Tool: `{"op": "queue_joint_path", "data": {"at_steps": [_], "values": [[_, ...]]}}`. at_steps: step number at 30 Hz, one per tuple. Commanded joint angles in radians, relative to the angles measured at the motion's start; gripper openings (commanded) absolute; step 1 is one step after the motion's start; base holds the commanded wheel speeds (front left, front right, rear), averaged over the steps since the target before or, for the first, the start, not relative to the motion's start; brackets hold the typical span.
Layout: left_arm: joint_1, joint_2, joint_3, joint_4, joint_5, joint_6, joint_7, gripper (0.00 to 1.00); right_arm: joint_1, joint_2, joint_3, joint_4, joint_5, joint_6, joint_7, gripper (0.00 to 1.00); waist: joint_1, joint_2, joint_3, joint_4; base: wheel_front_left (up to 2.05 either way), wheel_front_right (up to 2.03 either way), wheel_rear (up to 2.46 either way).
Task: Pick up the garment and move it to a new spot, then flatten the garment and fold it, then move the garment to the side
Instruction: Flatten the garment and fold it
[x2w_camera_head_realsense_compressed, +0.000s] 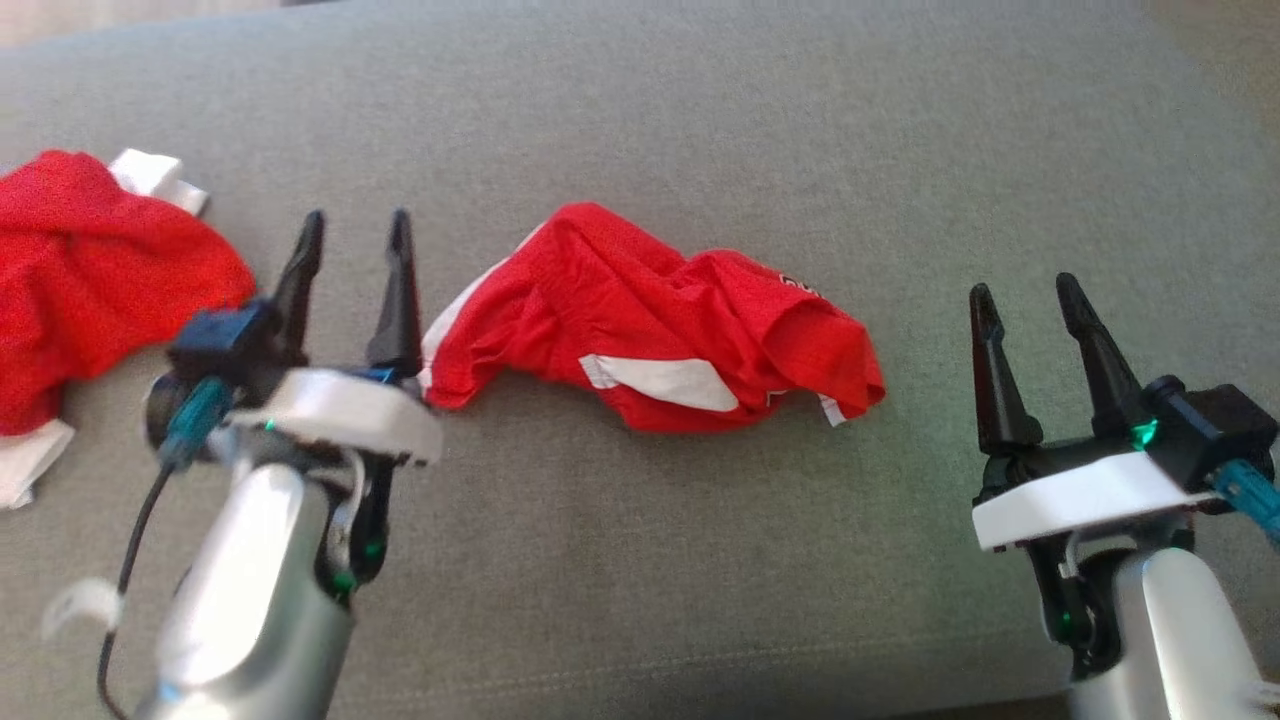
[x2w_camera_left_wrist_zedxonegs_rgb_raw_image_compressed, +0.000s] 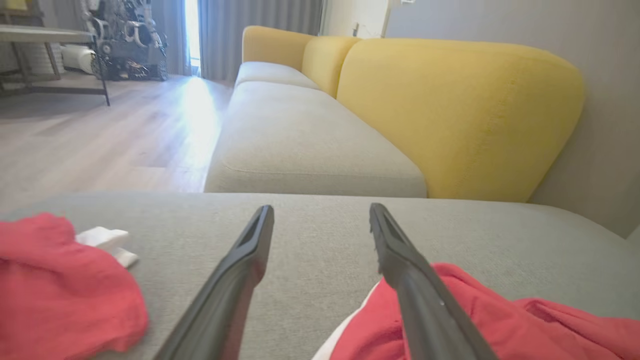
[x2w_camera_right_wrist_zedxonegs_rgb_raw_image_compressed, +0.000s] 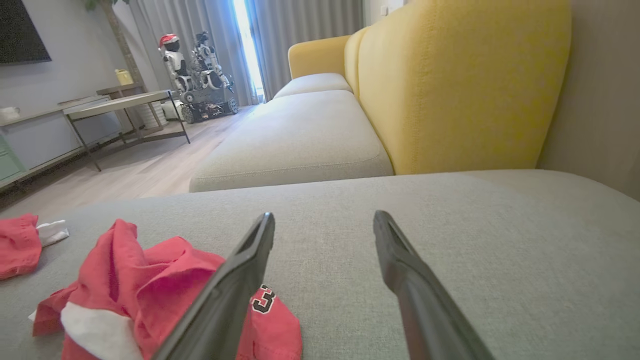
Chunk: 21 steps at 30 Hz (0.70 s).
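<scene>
Red garment (x2w_camera_head_realsense_compressed: 650, 320) lies between left pincer (x2w_camera_head_realsense_compressed: 357, 215) and right pincer (x2w_camera_head_realsense_compressed: 1022, 285) — both released, pointing forward, level.

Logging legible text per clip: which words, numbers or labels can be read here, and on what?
"3": black numeral on the crumpled red garment, right wrist view; anything before it is hidden.
Dark print on that garment, head view: too blurred to read.
Nothing else legible.

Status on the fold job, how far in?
Done: nothing certain; the red garment lies crumpled on the grey cushion, not flattened or folded. In hand: nothing; the left gripper and right gripper are open, either side of it. Left: flatten, fold, move aside.
</scene>
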Motion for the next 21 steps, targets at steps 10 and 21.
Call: {"op": "queue_joint_path", "data": {"at_steps": [10,21], "values": [[0.219,0.07,0.096,-0.213,0.097,0.054,-0.012,1.0,0.035,-0.004,0.035,-0.036,-0.068,-0.001,0.026,1.0,-0.0001,0.0,-0.082,0.042,0.0,0.0,0.0],[0.327,0.077,0.078,-0.261,0.098,0.07,0.0,1.0,0.07,-0.004,0.045,-0.06,-0.089,-0.001,0.05,1.0,-0.0001,0.0,-0.114,0.048,0.0,0.0,0.0]]}}
